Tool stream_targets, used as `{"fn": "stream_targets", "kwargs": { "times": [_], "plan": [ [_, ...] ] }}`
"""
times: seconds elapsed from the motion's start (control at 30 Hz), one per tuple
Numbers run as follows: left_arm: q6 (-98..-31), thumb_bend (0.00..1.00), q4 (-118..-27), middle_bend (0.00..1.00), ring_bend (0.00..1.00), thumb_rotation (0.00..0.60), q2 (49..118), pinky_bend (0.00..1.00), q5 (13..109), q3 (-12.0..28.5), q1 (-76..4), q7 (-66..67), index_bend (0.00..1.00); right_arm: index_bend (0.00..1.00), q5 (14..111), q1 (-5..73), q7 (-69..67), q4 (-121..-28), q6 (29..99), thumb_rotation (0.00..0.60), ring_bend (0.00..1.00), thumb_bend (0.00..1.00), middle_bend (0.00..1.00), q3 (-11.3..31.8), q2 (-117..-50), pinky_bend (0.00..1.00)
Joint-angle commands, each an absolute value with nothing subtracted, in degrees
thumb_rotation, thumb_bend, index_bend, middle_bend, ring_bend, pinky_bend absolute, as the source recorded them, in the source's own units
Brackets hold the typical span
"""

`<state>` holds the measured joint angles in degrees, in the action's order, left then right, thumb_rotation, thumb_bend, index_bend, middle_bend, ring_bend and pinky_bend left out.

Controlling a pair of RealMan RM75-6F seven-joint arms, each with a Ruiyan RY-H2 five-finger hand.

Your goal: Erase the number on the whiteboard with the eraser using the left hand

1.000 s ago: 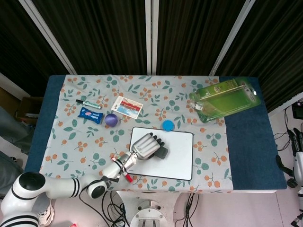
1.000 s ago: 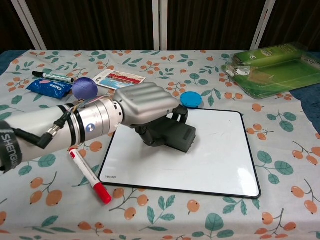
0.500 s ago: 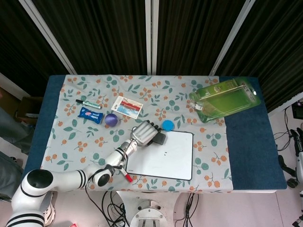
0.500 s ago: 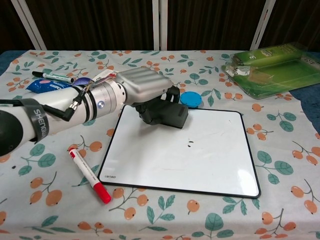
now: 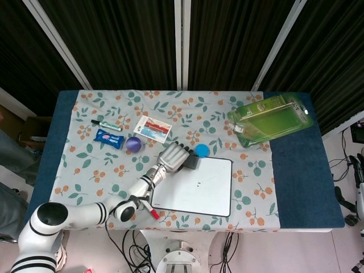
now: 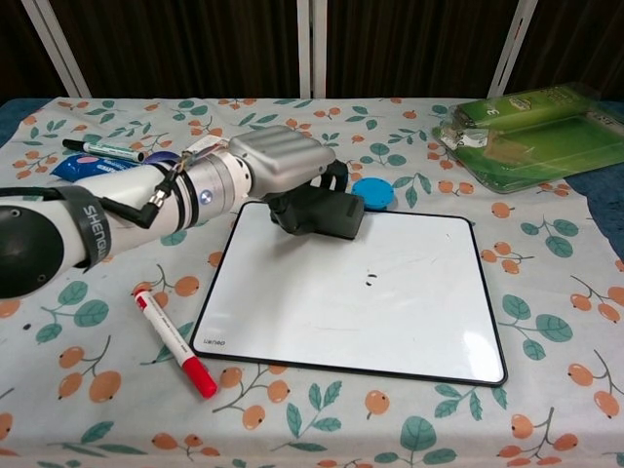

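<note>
Your left hand (image 6: 278,164) is curled over the dark eraser (image 6: 317,214), fingers wrapped down its far side, gripping it. The eraser sits at the far-left corner of the whiteboard (image 6: 409,312), pressed on the board surface just beside the blue disc (image 6: 372,192). A small dark mark (image 6: 370,283) lies on the board near its middle, apart from the eraser and nearer to you.

The chest view shows you the eraser's body under the fingers and the red marker (image 6: 174,341) lying on the bench left of the board. From the head view the eraser (image 5: 192,163) is only a dark sliver past the hand (image 5: 175,157), but you get the whole bench (image 5: 296,187): the purple ball (image 5: 133,143), the blue packet (image 5: 108,138), the card (image 5: 154,128), and the green package (image 5: 272,121) at the far right corner. Your right hand shows only at the right edge of the head view.
</note>
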<state>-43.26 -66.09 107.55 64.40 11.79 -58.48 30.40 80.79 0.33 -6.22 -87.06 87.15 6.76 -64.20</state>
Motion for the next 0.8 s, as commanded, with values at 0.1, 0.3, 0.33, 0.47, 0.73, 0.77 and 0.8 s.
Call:
{"fn": "stream_targets", "kwargs": {
  "times": [0.1, 0.3, 0.33, 0.47, 0.73, 0.77, 0.8],
  "plan": [
    [-44.7, 0.34, -69.9, 0.61, 0.56, 0.600, 107.1, 0.50, 65.8, 10.3, -58.3, 31.0, 0.65, 0.00, 80.8, 0.3, -6.5, -86.5, 86.8, 0.600, 0.00, 0.29, 0.00, 6.4, -64.5, 0.00],
    [-46.8, 0.34, -75.2, 0.63, 0.57, 0.600, 106.5, 0.50, 64.7, 8.8, -57.8, 35.8, 0.66, 0.00, 80.9, 0.4, -7.0, -85.8, 86.7, 0.600, 0.00, 0.29, 0.00, 6.5, -64.8, 0.00],
    [-47.0, 0.34, -75.8, 0.63, 0.57, 0.600, 106.5, 0.50, 64.3, 8.6, -57.8, 36.6, 0.66, 0.00, 81.1, 0.5, -7.0, -85.8, 86.7, 0.600, 0.00, 0.29, 0.00, 6.6, -64.9, 0.00],
    [-47.4, 0.34, -78.5, 0.63, 0.57, 0.600, 106.4, 0.50, 62.9, 7.4, -57.4, 38.8, 0.66, 0.00, 81.1, 0.6, -6.8, -85.9, 86.5, 0.600, 0.00, 0.29, 0.00, 6.5, -64.9, 0.00],
    [-48.0, 0.34, -84.5, 0.63, 0.57, 0.600, 104.3, 0.50, 62.4, 4.5, -56.8, 41.5, 0.67, 0.00, 81.0, 1.0, -6.6, -85.7, 86.0, 0.600, 0.00, 0.29, 0.00, 6.6, -65.2, 0.00],
    [-48.0, 0.34, -85.3, 0.63, 0.57, 0.600, 103.8, 0.50, 62.3, 4.3, -56.7, 41.6, 0.67, 0.00, 81.1, 1.0, -6.5, -85.7, 86.0, 0.600, 0.00, 0.29, 0.00, 6.6, -65.2, 0.00],
    [-47.9, 0.34, -86.1, 0.63, 0.57, 0.600, 103.2, 0.50, 62.3, 4.0, -56.6, 41.7, 0.67, 0.00, 81.1, 1.1, -6.5, -85.8, 86.0, 0.600, 0.00, 0.29, 0.00, 6.6, -65.2, 0.00]
  ]
}}
